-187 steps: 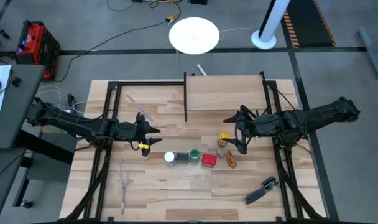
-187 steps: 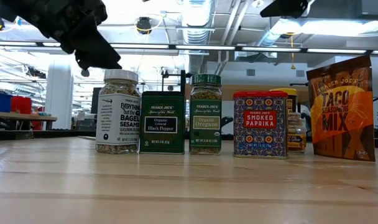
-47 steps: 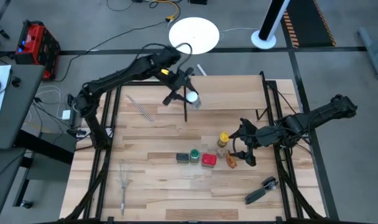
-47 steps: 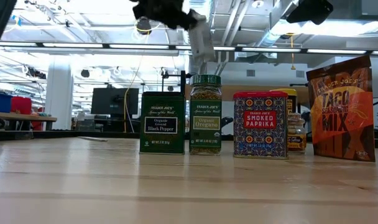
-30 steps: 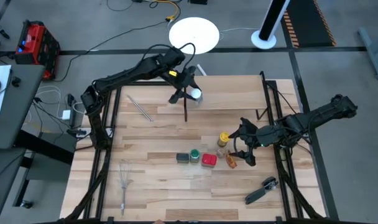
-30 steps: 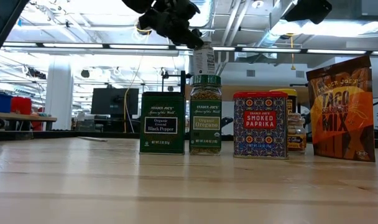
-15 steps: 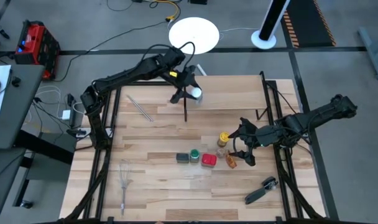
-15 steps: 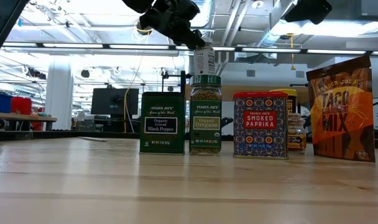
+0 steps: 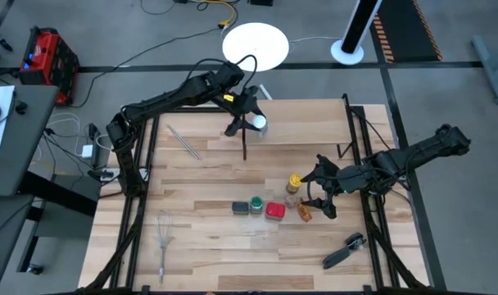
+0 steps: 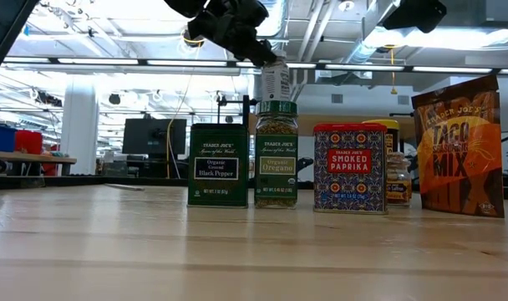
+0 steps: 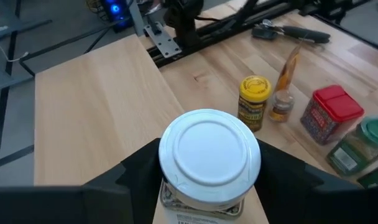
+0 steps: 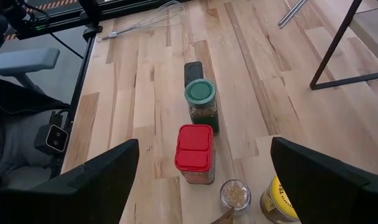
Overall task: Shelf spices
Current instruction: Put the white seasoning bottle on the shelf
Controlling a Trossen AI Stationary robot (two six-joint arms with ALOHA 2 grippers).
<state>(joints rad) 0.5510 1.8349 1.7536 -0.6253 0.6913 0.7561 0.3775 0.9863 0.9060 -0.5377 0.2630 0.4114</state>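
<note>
My left gripper [image 9: 247, 123] is shut on the white-capped jar [image 11: 209, 155] over the left end of the shelf's pale board [image 9: 302, 123]. I cannot tell whether the jar touches the board. The other spices stand on the table: a dark square tin [image 9: 240, 208], a green-capped jar [image 9: 255, 204], a red tin [image 9: 274, 211], a yellow-capped jar [image 9: 294, 180], a small jar [image 9: 292, 197] and an orange packet [image 9: 304, 212]. My right gripper [image 9: 318, 197] is open just right of them, touching nothing. In its wrist view the red tin [image 12: 194, 152] lies ahead between the fingers. My left gripper pinches the white-capped jar by its body just below the cap [image 11: 166, 186], one finger [image 11: 136, 171] on each side. The fingers slant down from the table's left. The jar [image 10: 275, 81] hangs below them, cap up and slightly tilted.
The shelf's black end posts [image 9: 243, 131] [image 9: 346, 123] stand by the board. A wire whisk [image 9: 163, 242] lies at the near left, a black-handled tool [image 9: 345, 251] at the near right, and a metal rod [image 9: 183, 141] at the far left. Bare board lies right of the jar.
My left gripper has gone up toward the shelf's left end with the white-capped jar, which has turned nearer to upright. Since then it has kept moving.
</note>
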